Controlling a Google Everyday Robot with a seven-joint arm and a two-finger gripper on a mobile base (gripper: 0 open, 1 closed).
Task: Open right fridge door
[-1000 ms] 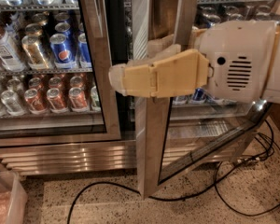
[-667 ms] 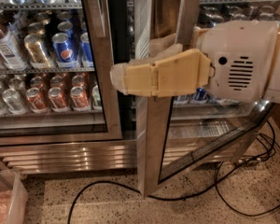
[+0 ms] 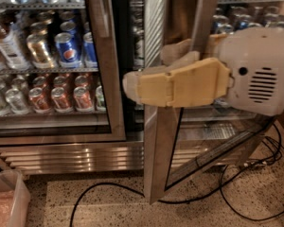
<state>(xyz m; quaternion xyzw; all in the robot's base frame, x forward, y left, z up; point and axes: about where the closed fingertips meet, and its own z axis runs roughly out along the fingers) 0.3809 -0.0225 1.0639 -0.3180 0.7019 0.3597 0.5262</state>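
Since the right fridge door [image 3: 158, 160] is standing ajar, with its steel edge swung out from the fridge [image 3: 75, 157] and a dark gap showing at about 12 o'clock between it and the left door [image 3: 104, 79], I'd say we're mid-pull, not at the reaching stage. The door's lower corner sits out over the speckled floor around 6 o'clock, and its glass angles back toward 3 o'clock.

The gripper [image 3: 144, 77] is pretty much dead center, coming in from the big white arm housing [image 3: 260, 74] at 3 o'clock and lying right across the door's free edge. Part of it looks tucked behind the frame, but honestly I can't tell if the claw is clamped on the edge or just hooked around it.

My guess for the next move is to swing the edge further out along the hinge arc, toward the camera and then round to 3 o'clock, instead of a straight tug. Watch the black cables [image 3: 109, 193] on the floor at 6 o'clock, since the door's bottom corner is near them.
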